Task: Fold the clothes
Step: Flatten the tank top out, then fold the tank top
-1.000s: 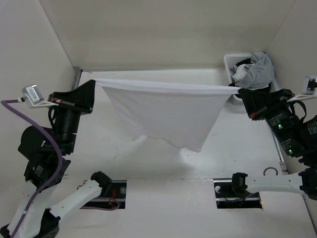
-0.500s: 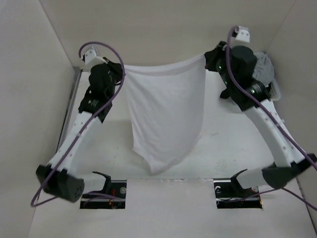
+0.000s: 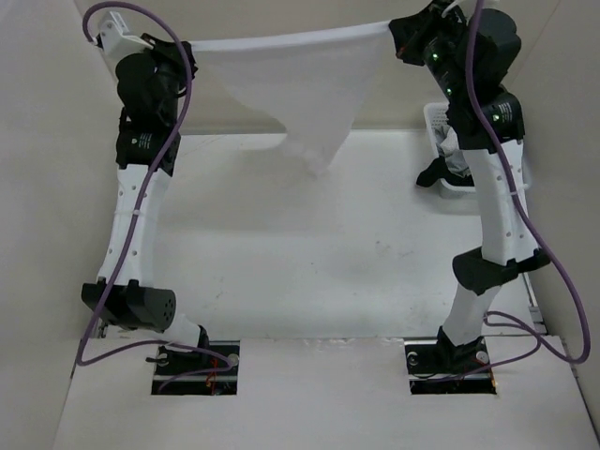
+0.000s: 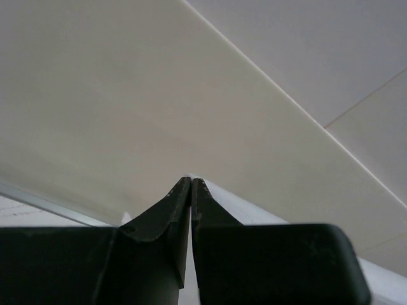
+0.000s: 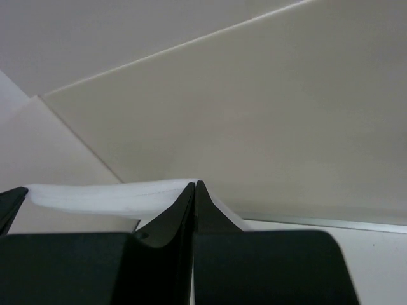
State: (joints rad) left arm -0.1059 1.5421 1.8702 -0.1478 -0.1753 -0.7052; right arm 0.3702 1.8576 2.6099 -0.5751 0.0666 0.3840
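A white garment of thin, soft fabric is held stretched between the two grippers, high over the far side of the table, toward 12 o'clock in the top view. Its upper hem is drawn into a nearly straight, taut band. Below that the cloth narrows in loose folds to a hanging point directed toward 6 o'clock. Whether that tip touches the tabletop cannot be told.

The left gripper is clamped on the garment's corner at about 11 o'clock, and the right gripper is clamped on the opposite corner at about 1 o'clock.

In the left wrist view, the matte black left fingers are pressed together with only a hairline seam between them. A sliver of white fabric is seen just past their tips, toward 4 o'clock. In the right wrist view, the right fingers are shut in the same way, and a flat band of white cloth runs from the tips toward 9 o'clock.

The tabletop is smooth, matte and white. A white slotted plastic basket stands at 2 o'clock, largely hidden behind the right arm, and a dark cloth is seen at its near edge.
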